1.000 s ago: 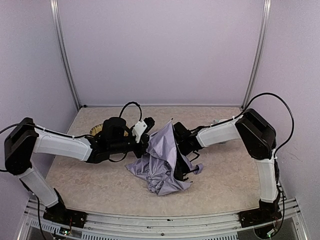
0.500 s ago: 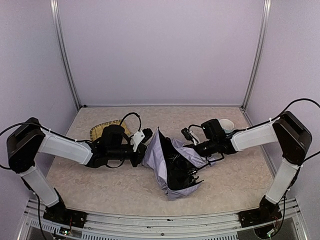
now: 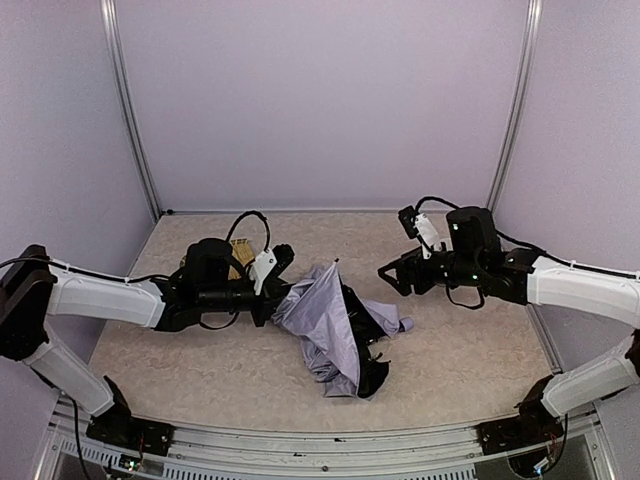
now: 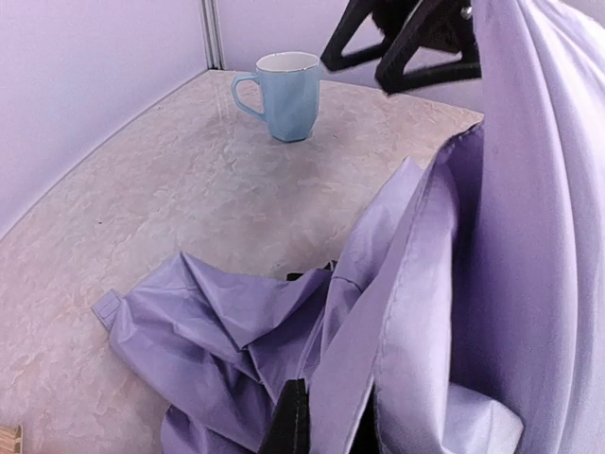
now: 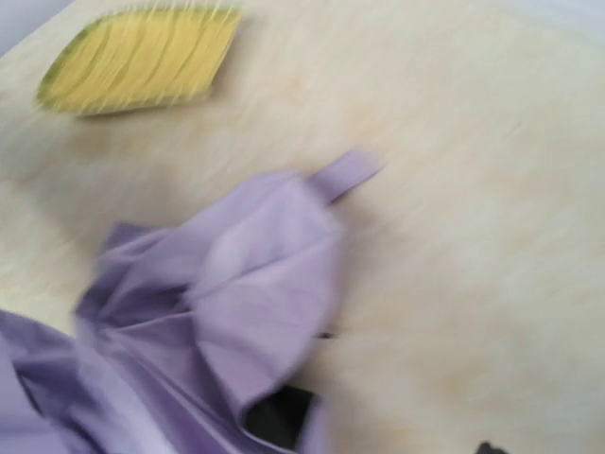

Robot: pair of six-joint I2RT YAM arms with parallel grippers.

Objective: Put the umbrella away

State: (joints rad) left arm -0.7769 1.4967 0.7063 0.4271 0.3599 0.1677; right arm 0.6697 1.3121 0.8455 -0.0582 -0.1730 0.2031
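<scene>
Loosely collapsed umbrella, one edge gripped, gathering step in hand

Nearest the arm bases, the umbrella (image 3: 330,325) lies crumpled on the table (image 3: 470,370). Its lavender canopy is bunched, the black underside shows at the near end, and it is not yet rolled or strapped. Just behind it, the left arm's (image 3: 110,297) jaws are closed on an edge of the canopy, lifting a fold upright. Opposite, the right arm's (image 3: 580,285) jaws stand wide and empty, above the table and apart from the fabric. Farther back sit a woven straw tray (image 3: 237,247) and, toward the far wall, a pale blue mug (image 4: 285,83).

I judge the step to be gathering the canopy around the shaft. Next, the right jaws likely need to take a loose fold, with the left jaws holding the fabric taut.
</scene>
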